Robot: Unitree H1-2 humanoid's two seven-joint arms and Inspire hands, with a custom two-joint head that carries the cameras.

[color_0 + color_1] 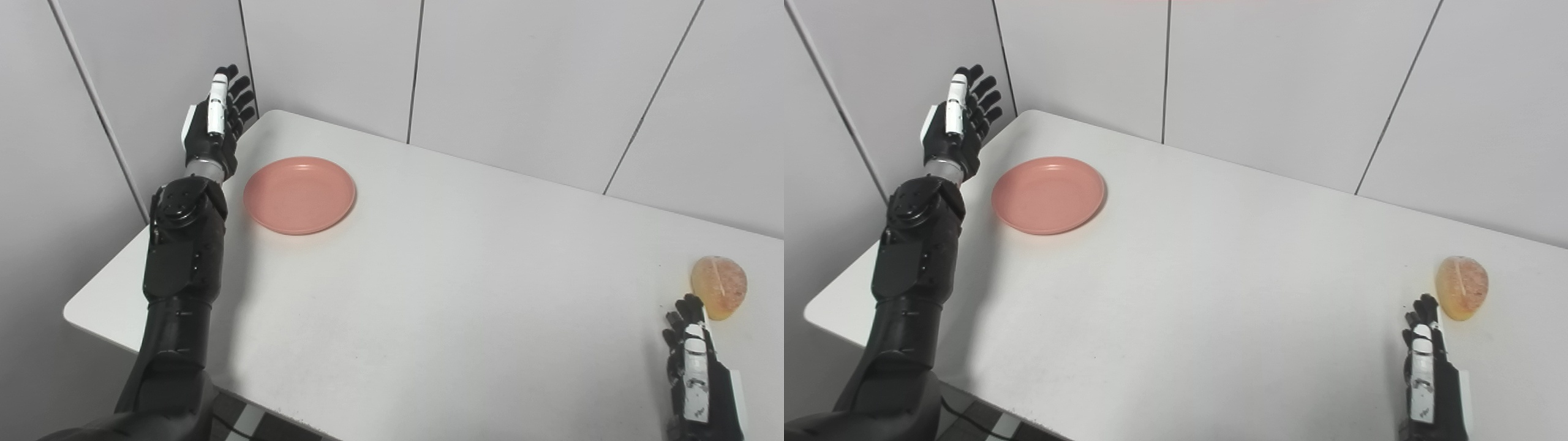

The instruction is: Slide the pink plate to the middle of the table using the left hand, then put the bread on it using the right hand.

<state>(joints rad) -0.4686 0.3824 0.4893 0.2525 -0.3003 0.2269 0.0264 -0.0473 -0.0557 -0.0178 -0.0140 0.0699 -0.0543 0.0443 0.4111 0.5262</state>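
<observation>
A bare test booth or lab: a plain white desk (429, 294) boxed in by seamed grey wall panels (520, 79), with black robot arms (177, 288) reaching in.

The white table (441, 294) is bare between the pink plate (299, 194) at its far left and the bread (719, 286) at its right edge, leaving an open path across the middle. The left hand (215, 125), fingers spread, stands just left of the plate, with wall panels (153, 73) close behind. The right hand (698, 367) rests near the bread, nothing between them.
</observation>
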